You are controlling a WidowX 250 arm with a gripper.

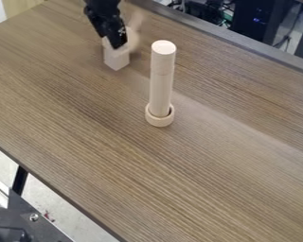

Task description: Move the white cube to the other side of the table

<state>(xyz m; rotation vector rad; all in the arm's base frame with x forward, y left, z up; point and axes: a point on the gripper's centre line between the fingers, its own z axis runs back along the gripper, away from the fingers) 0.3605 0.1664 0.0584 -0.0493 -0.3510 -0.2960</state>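
A centred hold had to precede lifting.
The black mechanical claw [120,46] overlapped the whitish, squared wooden block [117,58]; whether it was open or closed could not be told.

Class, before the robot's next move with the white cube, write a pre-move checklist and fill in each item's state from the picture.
1. Claw at the white cube: ok, it overlaps the cube's top in this view.
2. Grip secure: cannot tell.
3. Cube lifted off the table: cannot tell.
4. Wooden cylinder upright in its ring: ok.
5. All routes across unobstructed: not ok; the cylinder could be bumped on some paths.
6. Exact drop-off spot known: cannot tell.
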